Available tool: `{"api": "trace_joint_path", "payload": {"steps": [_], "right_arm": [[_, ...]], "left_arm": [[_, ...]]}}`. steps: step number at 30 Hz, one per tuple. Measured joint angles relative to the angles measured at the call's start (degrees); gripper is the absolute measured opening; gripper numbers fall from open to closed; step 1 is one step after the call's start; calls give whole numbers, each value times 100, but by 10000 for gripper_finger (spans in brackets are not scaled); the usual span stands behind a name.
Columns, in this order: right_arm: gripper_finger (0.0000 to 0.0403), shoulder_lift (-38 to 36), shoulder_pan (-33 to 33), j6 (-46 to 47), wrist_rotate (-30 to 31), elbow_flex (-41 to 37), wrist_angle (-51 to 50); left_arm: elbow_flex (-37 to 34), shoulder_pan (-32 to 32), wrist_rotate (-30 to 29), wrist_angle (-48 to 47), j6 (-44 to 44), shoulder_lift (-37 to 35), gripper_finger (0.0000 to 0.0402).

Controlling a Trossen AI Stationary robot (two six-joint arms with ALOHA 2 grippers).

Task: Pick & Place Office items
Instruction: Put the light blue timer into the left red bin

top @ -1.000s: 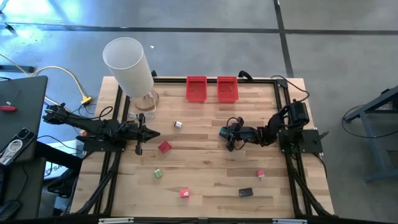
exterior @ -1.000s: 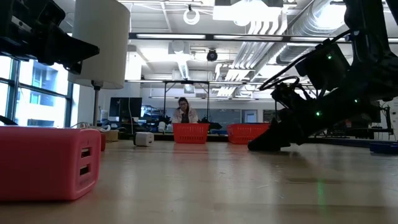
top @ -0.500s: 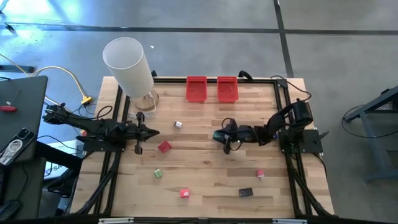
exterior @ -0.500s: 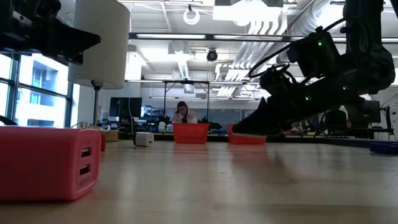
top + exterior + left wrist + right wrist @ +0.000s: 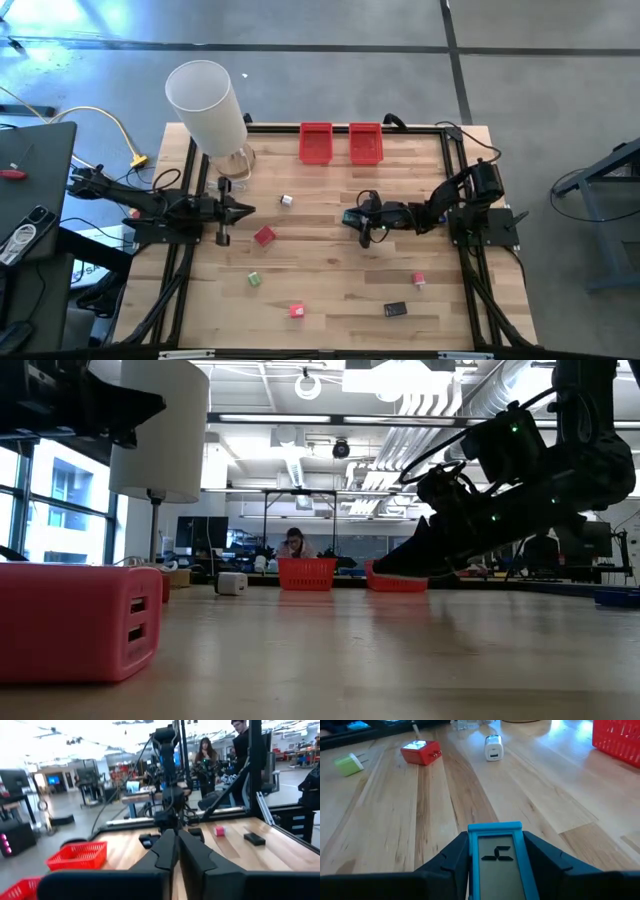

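Note:
My right gripper [image 5: 347, 217] is near the table's middle, shut on a flat teal-framed piece with a grey face [image 5: 496, 854]. In the low view the gripper [image 5: 385, 568] hangs above the wood. My left gripper [image 5: 250, 210] is at the table's left, shut with nothing between its fingers [image 5: 177, 840]. Lying loose on the table are a white piece [image 5: 286, 200], a red block [image 5: 264, 236], a green piece [image 5: 254, 280], a small red piece [image 5: 296, 311], a black piece [image 5: 395, 309] and a pink-red piece [image 5: 418, 280]. My right gripper pinches the teal piece by its two long edges [image 5: 471, 851] between its two fingers. The fingers lie along the piece and slant down toward the table's left. Its free end [image 5: 495, 826] sticks out ahead of the fingertips, and the piece is lifted clear of the table.
Two red bins [image 5: 316, 142] [image 5: 365, 142] stand side by side at the far edge. A tall white cylinder [image 5: 207, 105] stands at the far left corner. A black frame [image 5: 445, 160] borders the table. People stand in the room beyond.
My right gripper has risen off the table and gone a little toward the table's left, carrying the teal piece clear of the wood. My left gripper has tipped up slightly in place.

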Motion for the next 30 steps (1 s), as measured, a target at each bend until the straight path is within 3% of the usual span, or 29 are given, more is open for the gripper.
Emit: {"api": "trace_joint_path", "payload": {"steps": [7,15,21,27,30], "right_arm": [[142,-4,-2,-2,0,2,-79],[142,-4,-7,-22,-41,2,-88],[142,-7,-13,-42,-114,14,-79],[142,-9,-17,-6,-573,176,-118],[142,-9,-25,0,-779,249,-186]], "left_arm": [[0,-3,-7,1295,231,1153,101],[112,-3,-12,3037,621,2972,175],[700,-5,-6,3321,1433,4449,184],[1454,56,-89,3502,3040,5739,184],[1738,123,-160,3886,3273,6193,184]]}}
